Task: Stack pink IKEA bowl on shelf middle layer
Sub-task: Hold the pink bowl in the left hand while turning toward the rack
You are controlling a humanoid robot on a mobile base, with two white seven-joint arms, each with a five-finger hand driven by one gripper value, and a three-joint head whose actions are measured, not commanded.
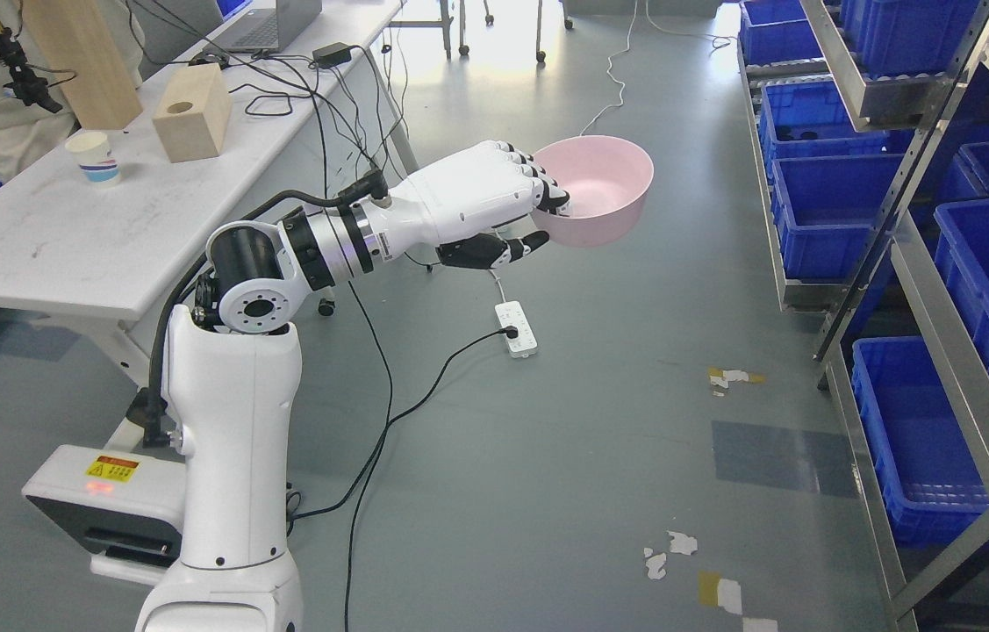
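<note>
My left hand [538,219] holds a pink bowl [604,189] in mid-air above the grey floor, left of the metal shelf [915,263]. Its fingers [547,189] curl over the bowl's near rim and into the inside, while the thumb presses under the outer wall. The bowl stays upright with its opening facing up and nothing visible inside. The white arm reaches in from the lower left. The shelf stands along the right edge, a clear gap away from the bowl. My right arm does not show.
Blue bins [827,219] fill the shelf layers. A white table [64,246] at left carries a paper cup [95,158], wooden blocks [191,114] and cables. A power strip [519,328] and cords lie on the floor. A person stands at the top left.
</note>
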